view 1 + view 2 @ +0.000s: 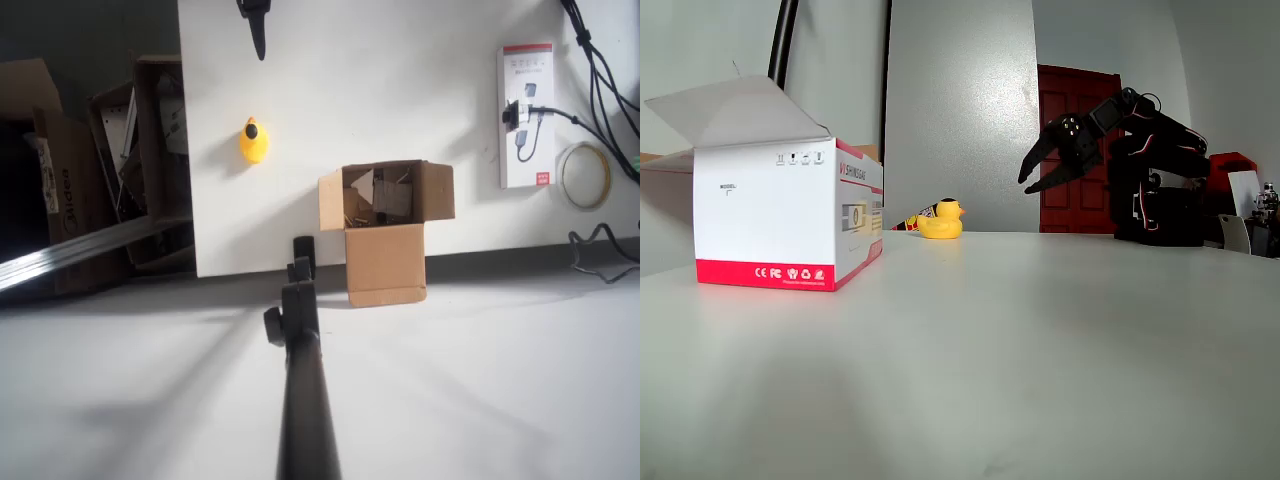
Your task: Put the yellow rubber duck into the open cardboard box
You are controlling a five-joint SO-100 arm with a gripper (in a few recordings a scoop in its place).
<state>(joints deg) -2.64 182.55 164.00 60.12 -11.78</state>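
Observation:
The yellow rubber duck stands on the white table, left of and a little beyond the open cardboard box. The box sits at the table's near edge with its flaps spread and small bits inside. My black gripper reaches in from the top edge of the overhead view, apart from the duck. In the fixed view the gripper hangs open above the table, right of the duck, with nothing between its fingers.
A white-and-red retail package lies at the right, and stands large at the left in the fixed view. Beside it are a tape roll and cables. A black pole rises near the box. Dark boxes stand off the table's left.

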